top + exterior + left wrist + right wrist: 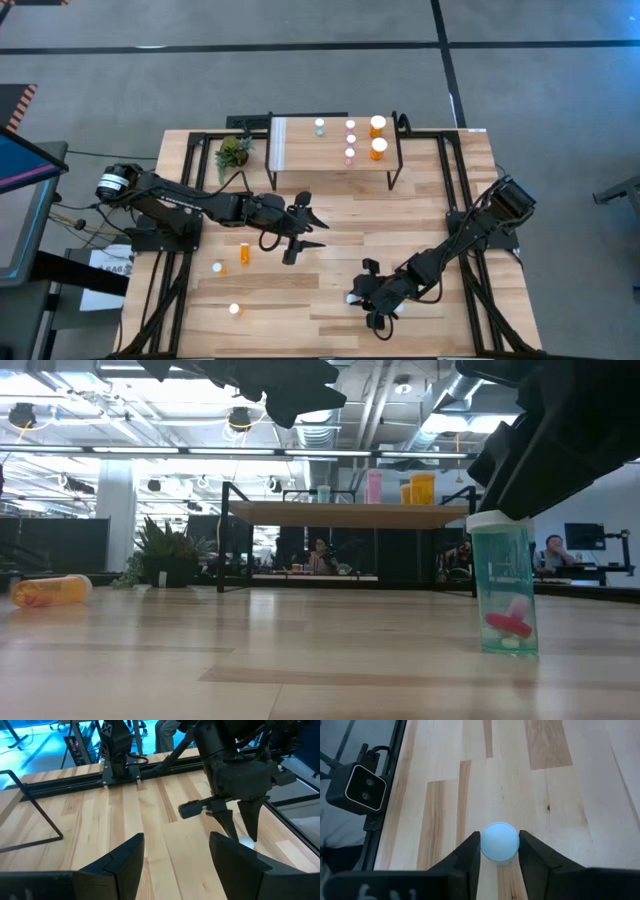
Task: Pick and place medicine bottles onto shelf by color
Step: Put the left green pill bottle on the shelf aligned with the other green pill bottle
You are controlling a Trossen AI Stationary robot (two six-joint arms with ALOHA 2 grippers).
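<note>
A teal medicine bottle with a white cap stands upright near the table's front edge. My right gripper is shut on its top. My left gripper hovers open over the table's middle, holding nothing. The shelf at the back carries a teal bottle, three pink ones and two orange ones, all upright. An orange bottle lies on its side at the left. Two more white-capped bottles stand on the tabletop near it. My right gripper pinches the teal bottle's white cap between its two fingers, one on each side of the round cap. The fingers slant down from above and from the table's right. The bottle stands upright with its base on the tabletop.
A small potted plant stands left of the shelf. Black rails run along both sides of the table. A small camera block sits at the table's near edge, close to my right gripper.
</note>
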